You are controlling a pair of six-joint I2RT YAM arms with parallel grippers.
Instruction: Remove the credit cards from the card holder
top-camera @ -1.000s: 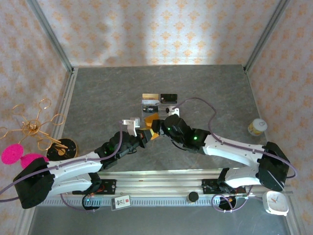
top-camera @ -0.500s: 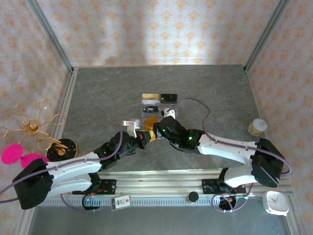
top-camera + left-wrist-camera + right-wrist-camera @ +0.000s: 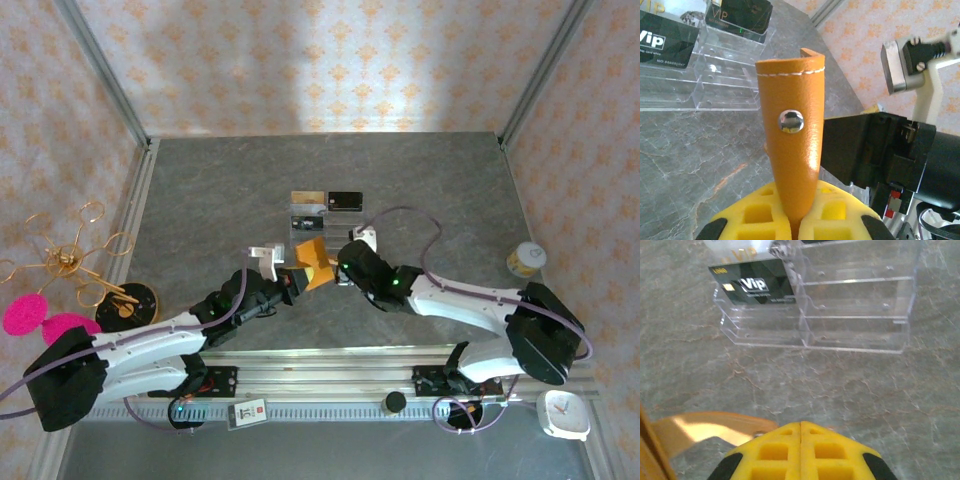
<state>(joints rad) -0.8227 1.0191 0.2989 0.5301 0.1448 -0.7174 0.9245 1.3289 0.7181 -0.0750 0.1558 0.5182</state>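
The tan-orange card holder [image 3: 316, 263] is raised off the table between my two grippers. My left gripper [image 3: 292, 281] is shut on it: in the left wrist view its snap strap [image 3: 791, 125] rises from between the yellow pads. My right gripper [image 3: 342, 272] is at the holder's right edge with its pads [image 3: 801, 432] pressed together and nothing visible between them. An orange flap [image 3: 705, 426] runs under its tip on the left. Credit cards stand in the clear acrylic stand [image 3: 855, 315]: a black Vip card [image 3: 752, 287], a gold card [image 3: 307, 197] and another black card [image 3: 345, 200].
A white-lidded jar [image 3: 525, 258] stands near the right wall. A gold wire ornament [image 3: 70, 260] and pink pieces [image 3: 30, 315] lie outside the left rail. A white clock [image 3: 565, 415] sits at the bottom right. Bare grey table stretches behind the stand.
My right gripper has shut and moved slightly right. The card holder has spread wider between the two grippers. My left gripper keeps its hold.
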